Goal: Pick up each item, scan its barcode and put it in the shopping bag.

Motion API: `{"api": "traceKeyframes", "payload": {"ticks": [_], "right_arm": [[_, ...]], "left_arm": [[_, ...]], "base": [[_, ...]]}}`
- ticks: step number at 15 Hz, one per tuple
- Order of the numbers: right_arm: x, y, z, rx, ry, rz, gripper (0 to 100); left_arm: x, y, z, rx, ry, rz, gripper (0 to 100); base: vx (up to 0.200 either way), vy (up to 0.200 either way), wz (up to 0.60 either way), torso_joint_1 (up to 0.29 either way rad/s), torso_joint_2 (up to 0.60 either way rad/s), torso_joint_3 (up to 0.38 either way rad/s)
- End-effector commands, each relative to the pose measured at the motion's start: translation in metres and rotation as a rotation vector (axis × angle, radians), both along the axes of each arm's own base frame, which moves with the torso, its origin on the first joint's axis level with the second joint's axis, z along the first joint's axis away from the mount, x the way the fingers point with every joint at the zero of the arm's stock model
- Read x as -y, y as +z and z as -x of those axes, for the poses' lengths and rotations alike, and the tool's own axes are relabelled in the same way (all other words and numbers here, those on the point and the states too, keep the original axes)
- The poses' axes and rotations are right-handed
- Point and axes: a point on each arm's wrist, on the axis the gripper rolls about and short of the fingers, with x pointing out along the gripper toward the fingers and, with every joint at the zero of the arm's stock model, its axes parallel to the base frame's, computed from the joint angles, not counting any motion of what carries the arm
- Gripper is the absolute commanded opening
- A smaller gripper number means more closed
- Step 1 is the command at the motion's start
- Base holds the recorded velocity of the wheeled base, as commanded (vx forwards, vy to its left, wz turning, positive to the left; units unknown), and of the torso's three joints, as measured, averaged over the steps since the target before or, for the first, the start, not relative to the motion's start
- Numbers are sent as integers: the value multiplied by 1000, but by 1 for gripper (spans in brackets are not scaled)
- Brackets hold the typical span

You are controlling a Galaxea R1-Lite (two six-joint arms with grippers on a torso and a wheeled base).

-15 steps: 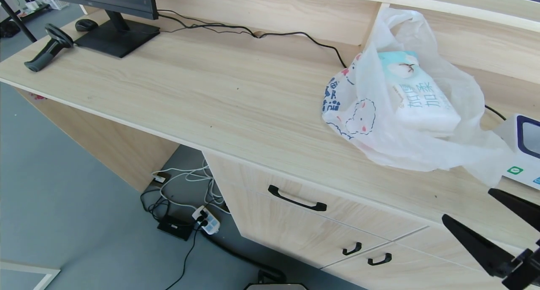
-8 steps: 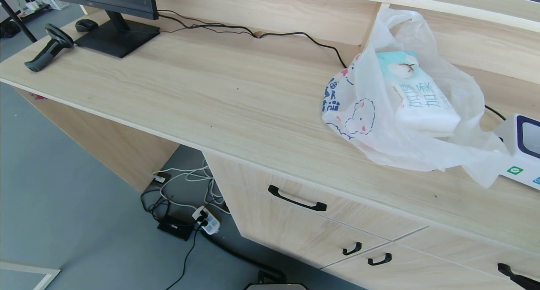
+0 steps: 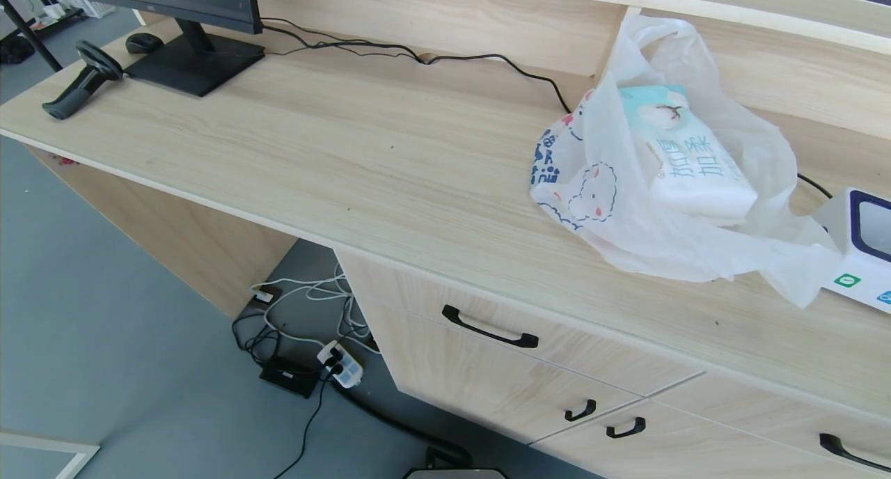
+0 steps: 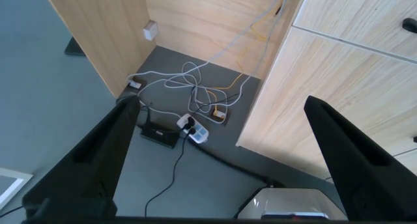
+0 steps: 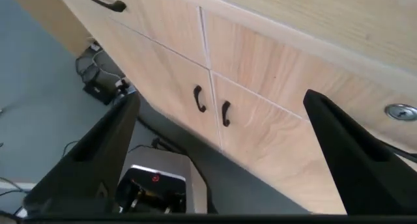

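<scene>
A white plastic shopping bag (image 3: pixel 612 207) with a cartoon print lies on the right part of the wooden counter (image 3: pixel 362 152). Inside it rests a white and teal tissue pack (image 3: pixel 686 159). A black handheld barcode scanner (image 3: pixel 80 82) lies at the counter's far left corner. My left gripper (image 4: pixel 221 152) is open, held at about counter height over the floor beside the cabinet. My right gripper (image 5: pixel 221 146) is open too, held in front of the drawer fronts. Nothing is between the fingers of either one.
A monitor on a black stand (image 3: pixel 191 54) and a mouse (image 3: pixel 144 42) stand at the back left. A white payment terminal (image 3: pixel 863 246) sits at the right edge. Cables (image 3: pixel 418 54) run along the back. Drawers with black handles (image 3: pixel 489 329) are below, and a power strip (image 3: pixel 340 367) lies on the floor.
The right gripper, seen at the lower right of the head view a second ago, has moved out of that view. The bag and counter items have not moved.
</scene>
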Motion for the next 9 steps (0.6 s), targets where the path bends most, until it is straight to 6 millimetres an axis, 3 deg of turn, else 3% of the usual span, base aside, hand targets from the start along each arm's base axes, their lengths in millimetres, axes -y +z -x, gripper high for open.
{"api": "traceKeyframes", "payload": {"ticks": [1, 9], "right_arm": [[-4, 1, -2, -23, -253, 40, 100], [-4, -2, 6, 66, -219, -61, 100]], "left_arm": [[0, 0, 0, -1, 1, -1, 100], [0, 0, 0, -1, 0, 19, 100]], "base": [[0, 0, 0, 0, 0, 0], [0, 0, 0, 0, 0, 0]]}}
